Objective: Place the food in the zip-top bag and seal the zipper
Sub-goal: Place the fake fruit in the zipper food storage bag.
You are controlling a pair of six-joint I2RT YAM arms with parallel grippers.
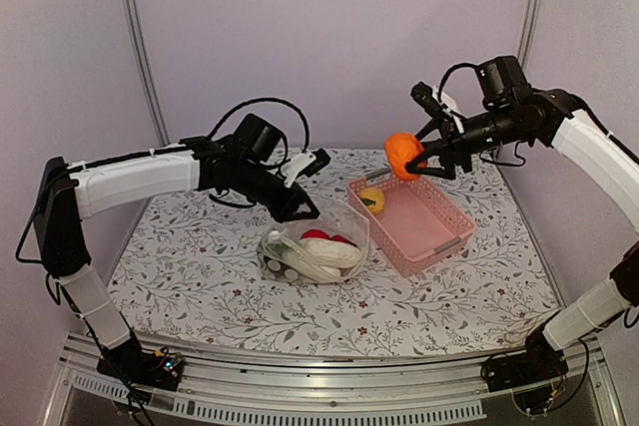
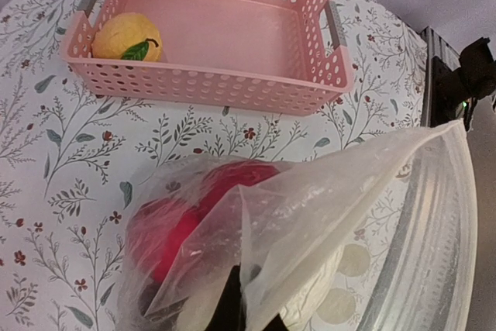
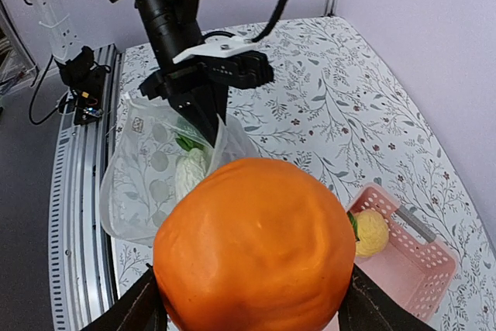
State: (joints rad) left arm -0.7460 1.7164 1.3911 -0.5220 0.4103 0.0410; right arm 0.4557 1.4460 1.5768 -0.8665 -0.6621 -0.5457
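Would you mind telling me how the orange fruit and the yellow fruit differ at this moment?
The orange fruit is clamped in the right gripper, up in the air; the yellow fruit lies in a corner of the basket. The orange fruit looks the bigger; the yellow fruit is smaller and shows a green leaf. Both are round and outside the bag.

no text, brand or number can be read in any view. the zip-top bag (image 3: pixel 128 199) carries a small dark square mark (image 3: pixel 137 124) near its upper corner, close to the mouth edge, but it is too small and blurred to make out. the pale round prints (image 3: pixel 159 162) on the bag's side, just below that mark, show no letters.
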